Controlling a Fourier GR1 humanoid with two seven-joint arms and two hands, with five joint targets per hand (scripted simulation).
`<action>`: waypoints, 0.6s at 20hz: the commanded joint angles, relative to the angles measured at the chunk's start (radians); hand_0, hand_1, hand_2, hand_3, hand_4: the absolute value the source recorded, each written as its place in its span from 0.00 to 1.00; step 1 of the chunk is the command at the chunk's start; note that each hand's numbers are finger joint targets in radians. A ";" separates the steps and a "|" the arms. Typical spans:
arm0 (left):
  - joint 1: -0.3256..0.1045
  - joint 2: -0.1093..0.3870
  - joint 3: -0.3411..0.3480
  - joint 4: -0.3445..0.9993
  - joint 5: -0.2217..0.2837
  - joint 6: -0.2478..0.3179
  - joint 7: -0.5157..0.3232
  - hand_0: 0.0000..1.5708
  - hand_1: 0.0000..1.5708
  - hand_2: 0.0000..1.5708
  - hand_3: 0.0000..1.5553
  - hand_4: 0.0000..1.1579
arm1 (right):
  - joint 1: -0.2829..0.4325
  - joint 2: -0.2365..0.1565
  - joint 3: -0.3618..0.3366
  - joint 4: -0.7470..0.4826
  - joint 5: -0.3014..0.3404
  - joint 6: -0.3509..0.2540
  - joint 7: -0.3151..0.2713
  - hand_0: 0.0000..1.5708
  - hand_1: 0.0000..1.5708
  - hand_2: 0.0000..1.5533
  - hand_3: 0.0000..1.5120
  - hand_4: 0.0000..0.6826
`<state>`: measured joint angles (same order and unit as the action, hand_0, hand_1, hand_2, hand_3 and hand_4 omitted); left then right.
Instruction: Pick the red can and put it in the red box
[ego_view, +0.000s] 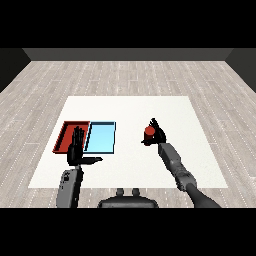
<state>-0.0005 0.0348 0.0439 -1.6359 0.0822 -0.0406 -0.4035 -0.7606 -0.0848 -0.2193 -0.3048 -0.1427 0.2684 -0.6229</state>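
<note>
Red can (149, 132) right of centre, right hand (159, 133) fingers curled round it; not lifted; red tray (64, 135) awaits; left hand (76, 148) fingers straight.

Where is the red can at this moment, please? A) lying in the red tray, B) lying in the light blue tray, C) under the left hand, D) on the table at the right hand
D: the red can stands on the white table with the right hand curled round it, well apart from both trays.

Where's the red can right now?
In the head view, the red can is right of centre on the white table, with the right hand curled round it, well right of the light blue tray.
</note>
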 joint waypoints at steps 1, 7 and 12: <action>-0.014 -0.004 -0.012 -0.057 -0.007 0.022 0.053 0.00 0.00 0.00 0.00 0.00 | -0.035 -0.004 -0.008 0.060 0.008 0.008 -0.027 0.00 0.00 0.00 0.00 0.00; -0.009 -0.012 -0.007 0.016 0.000 0.003 0.000 0.00 0.00 0.00 0.00 0.00 | -0.056 0.061 -0.011 0.090 0.025 -0.163 -0.024 0.00 0.00 0.00 0.00 0.00; -0.029 -0.014 -0.015 0.029 -0.030 0.028 -0.003 0.00 0.00 0.00 0.00 0.00 | -0.065 0.013 -0.017 0.103 0.037 -0.274 0.014 0.93 0.93 0.94 0.94 0.90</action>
<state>-0.0134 0.0377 0.0470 -1.6297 0.0791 -0.0339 -0.4041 -0.8077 -0.0620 -0.2351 -0.2184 -0.1178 0.0820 -0.6337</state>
